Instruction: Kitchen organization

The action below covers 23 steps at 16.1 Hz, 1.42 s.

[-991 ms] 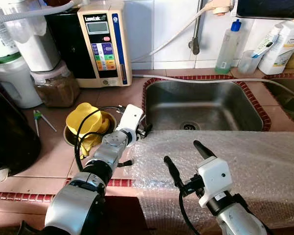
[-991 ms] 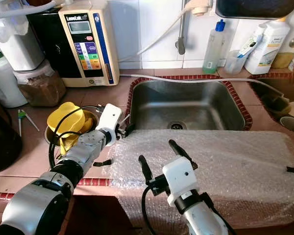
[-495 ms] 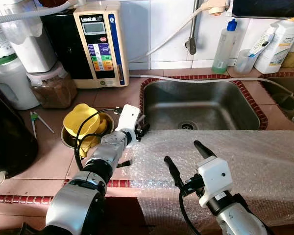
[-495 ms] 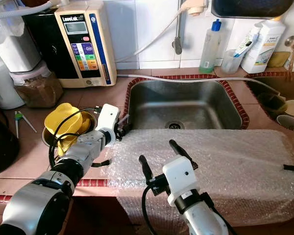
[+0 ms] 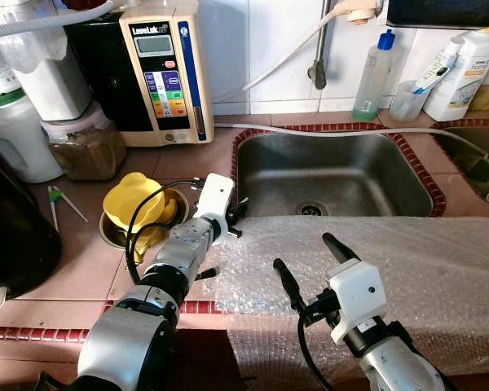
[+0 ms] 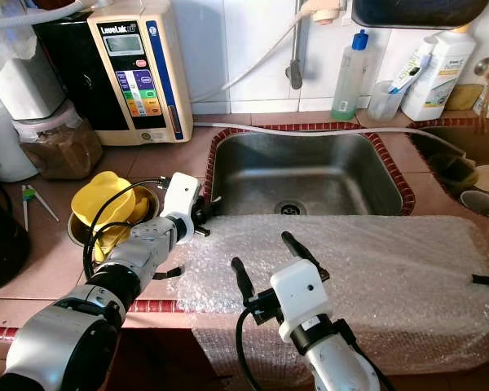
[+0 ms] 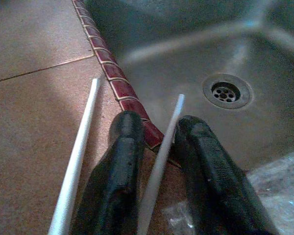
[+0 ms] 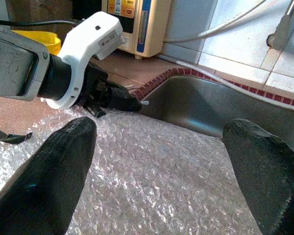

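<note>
My left gripper [image 5: 236,213] rests low at the sink's front left corner, at the edge of the bubble wrap sheet [image 5: 407,261]. In the left wrist view its fingers [image 7: 120,161] are slightly open around a thin white stick [image 7: 161,161] that points towards the sink [image 5: 334,175]. A second white stick [image 7: 76,166] lies on the brown tiles just beside them. My right gripper [image 5: 301,251] hovers open over the near part of the bubble wrap, with nothing between its fingers [image 8: 63,166].
A metal bowl with yellow gloves [image 5: 134,204] sits left of my left arm. A water ioniser [image 5: 167,69], a jar [image 5: 85,147] and white containers line the back left. Bottles [image 5: 375,77] stand behind the sink. Green sticks [image 5: 61,199] lie on the counter.
The view has shifted a little. My left gripper stays at the sink's corner with only a slight nudge. The right arm has not moved.
</note>
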Tool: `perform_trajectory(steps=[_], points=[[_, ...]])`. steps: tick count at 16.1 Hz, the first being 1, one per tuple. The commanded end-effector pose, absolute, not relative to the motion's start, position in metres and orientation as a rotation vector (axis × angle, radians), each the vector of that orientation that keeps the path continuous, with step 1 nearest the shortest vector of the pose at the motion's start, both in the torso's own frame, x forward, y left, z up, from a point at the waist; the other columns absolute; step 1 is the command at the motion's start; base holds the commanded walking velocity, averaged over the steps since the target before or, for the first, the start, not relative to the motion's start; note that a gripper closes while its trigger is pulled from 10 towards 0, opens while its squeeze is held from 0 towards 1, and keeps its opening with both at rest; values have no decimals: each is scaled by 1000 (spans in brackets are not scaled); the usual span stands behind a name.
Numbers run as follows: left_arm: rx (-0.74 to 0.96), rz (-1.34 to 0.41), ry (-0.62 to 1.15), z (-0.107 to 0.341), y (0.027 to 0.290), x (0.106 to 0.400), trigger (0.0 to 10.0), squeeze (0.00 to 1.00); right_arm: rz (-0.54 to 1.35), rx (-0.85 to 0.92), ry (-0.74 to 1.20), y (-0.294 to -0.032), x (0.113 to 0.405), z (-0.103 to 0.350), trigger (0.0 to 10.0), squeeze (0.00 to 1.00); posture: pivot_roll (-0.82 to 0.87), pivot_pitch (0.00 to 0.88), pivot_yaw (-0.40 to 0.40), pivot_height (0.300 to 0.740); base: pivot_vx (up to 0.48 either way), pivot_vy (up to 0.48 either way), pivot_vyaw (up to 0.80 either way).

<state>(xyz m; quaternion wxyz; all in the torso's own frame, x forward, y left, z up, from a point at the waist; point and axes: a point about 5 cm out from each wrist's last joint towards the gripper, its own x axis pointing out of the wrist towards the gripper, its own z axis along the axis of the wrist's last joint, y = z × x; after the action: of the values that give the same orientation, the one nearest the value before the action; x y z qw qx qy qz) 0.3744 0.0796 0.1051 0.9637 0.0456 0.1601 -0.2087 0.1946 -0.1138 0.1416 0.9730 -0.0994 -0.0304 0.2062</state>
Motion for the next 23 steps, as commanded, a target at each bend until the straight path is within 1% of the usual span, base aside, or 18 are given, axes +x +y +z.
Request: perform_trajectory(steps=[1,4,7,11,14,16,17,18,21,23], points=[[106,-369,415,86,93,368,0,0,418,-198,-73,-113,195,145,10000,0,-19,47,82,740,0,0,0],[104,-354,388,89,94,369,0,0,414,-201,-73,-114,195,145,10000,0,-21,46,84,740,0,0,0],[56,-327,291,103,94,375,0,0,412,-205,-75,-115,196,145,10000,0,-18,40,82,740,0,0,0],[45,-327,201,112,95,377,0,0,410,-211,-81,-116,198,146,10000,0,-18,32,80,740,0,0,0],[51,-340,130,117,95,377,0,0,414,-216,-83,-117,199,146,10000,0,-18,24,73,740,0,0,0],[83,-353,84,121,92,377,0,0,415,-220,-82,-117,199,146,10000,0,-21,20,70,740,0,0,0],[105,-350,33,127,90,378,10000,0,415,-222,-82,-118,200,146,10000,0,-22,19,69,740,0,0,0],[71,-373,13,131,87,378,10000,1000,416,-223,-82,-118,200,146,10000,0,-23,17,68,740,0,0,0],[53,-392,2,133,81,378,10000,1000,416,-226,-81,-118,200,146,10000,0,-28,15,70,740,0,0,0],[72,-411,18,131,79,378,10000,1000,415,-225,-80,-118,200,146,10000,0,-30,18,70,740,0,0,0]])
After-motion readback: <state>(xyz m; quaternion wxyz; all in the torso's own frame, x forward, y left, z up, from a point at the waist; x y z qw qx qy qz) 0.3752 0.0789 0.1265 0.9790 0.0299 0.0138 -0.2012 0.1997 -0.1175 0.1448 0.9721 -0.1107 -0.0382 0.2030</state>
